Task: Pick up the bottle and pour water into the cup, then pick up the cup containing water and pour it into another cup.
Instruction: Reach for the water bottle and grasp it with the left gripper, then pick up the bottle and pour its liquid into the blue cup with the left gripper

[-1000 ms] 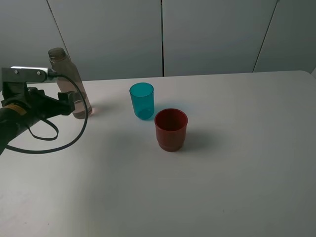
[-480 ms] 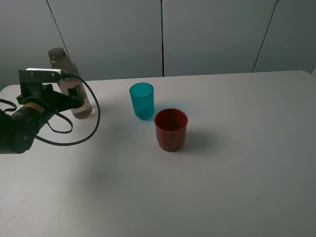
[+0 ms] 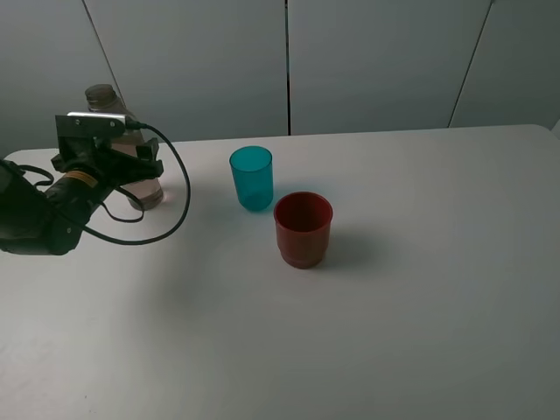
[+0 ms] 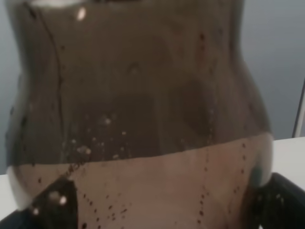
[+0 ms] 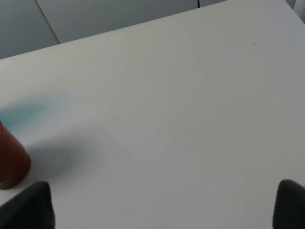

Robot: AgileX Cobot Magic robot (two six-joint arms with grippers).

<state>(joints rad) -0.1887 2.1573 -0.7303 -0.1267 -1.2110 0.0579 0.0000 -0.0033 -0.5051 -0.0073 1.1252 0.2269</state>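
The smoky-grey bottle (image 3: 104, 99) stands upright at the table's far left, partly filled with water. My left gripper (image 3: 138, 173) is at its lower body, and the bottle (image 4: 143, 119) fills the left wrist view between the two dark fingertips (image 4: 282, 200). The jaws stand apart on either side of it. The teal cup (image 3: 251, 178) stands upright near the middle, with the red cup (image 3: 303, 229) just in front and to its right. My right gripper (image 5: 162, 205) is open and empty over bare table, out of the exterior view. The red cup's edge (image 5: 12, 162) shows in the right wrist view.
The white table (image 3: 420, 306) has its far edge against a grey panelled wall (image 3: 376, 61). A black cable (image 3: 171, 206) loops from the left wrist over the table beside the bottle.
My left arm has moved right and forward to the bottle, so the gripper now sits around its lower body. The bottle and both cups have not moved.
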